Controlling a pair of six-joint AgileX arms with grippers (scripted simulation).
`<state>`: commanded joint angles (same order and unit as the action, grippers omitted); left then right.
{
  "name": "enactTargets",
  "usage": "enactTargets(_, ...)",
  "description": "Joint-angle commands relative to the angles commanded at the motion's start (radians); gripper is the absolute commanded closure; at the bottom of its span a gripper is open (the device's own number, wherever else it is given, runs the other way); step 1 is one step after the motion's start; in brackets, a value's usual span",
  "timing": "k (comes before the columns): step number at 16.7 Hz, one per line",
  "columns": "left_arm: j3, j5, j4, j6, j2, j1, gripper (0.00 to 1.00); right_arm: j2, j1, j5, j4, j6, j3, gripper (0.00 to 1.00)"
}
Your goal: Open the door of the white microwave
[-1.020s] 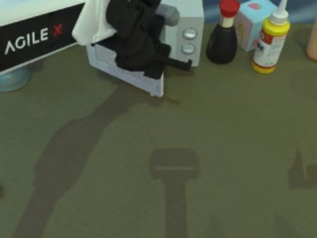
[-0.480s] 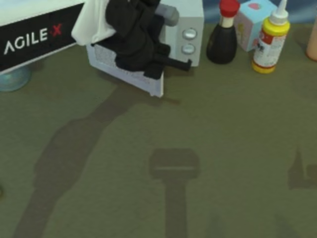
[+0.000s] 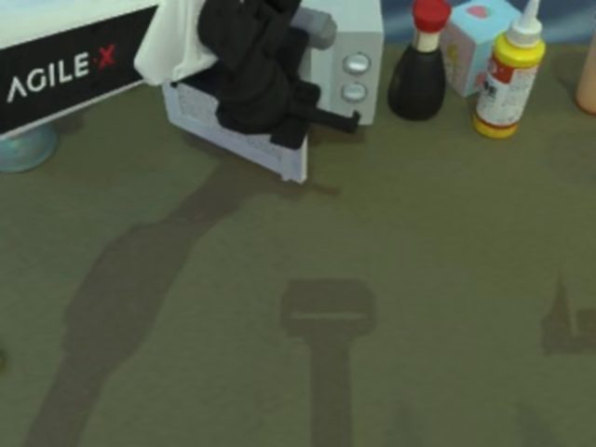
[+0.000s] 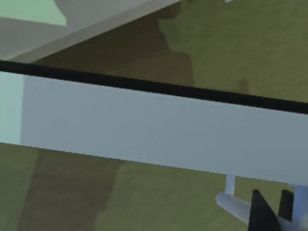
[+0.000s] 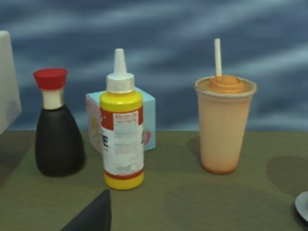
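the left gripper (image 3: pixel 349 121), upper centre, grips the handle (image 4: pixel 236 206); it should swing the door (image 3: pixel 247 140) outward on its hinge arc, clamp kept firm.

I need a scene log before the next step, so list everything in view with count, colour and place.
white microwave: 1, white, far edge of table, left of centre.
door: 1, white with grey mesh window, swung partly open toward the table's front.
soy sauce bottle: 1, black with red cap, right of the microwave.
carton: 1, pale blue, behind the bottles.
mustard bottle: 1, yellow with white nozzle, right of the soy sauce bottle.
drink cup: 1, orange with straw, far right.
table: 1, olive.
left gripper: 1, black, at the door's handle edge.
right arm: out of the top view.
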<state>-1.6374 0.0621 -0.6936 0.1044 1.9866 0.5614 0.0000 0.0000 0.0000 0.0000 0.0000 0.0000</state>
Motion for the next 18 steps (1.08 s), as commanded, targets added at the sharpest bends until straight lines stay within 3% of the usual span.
enactTargets(5,0.006,-0.008,0.001,0.001,0.001,0.006,1.0,0.0,0.0,0.0,0.0,0.0,0.0,0.0)
enactTargets(12,0.097,-0.068,0.031,-0.117,-0.07,-0.033,1.0,0.0,0.0,0.0,0.0,0.0,0.0,0.0)
enactTargets(18,0.097,-0.068,0.031,-0.117,-0.07,-0.033,1.0,0.0,0.0,0.0,0.0,0.0,0.0,0.0)
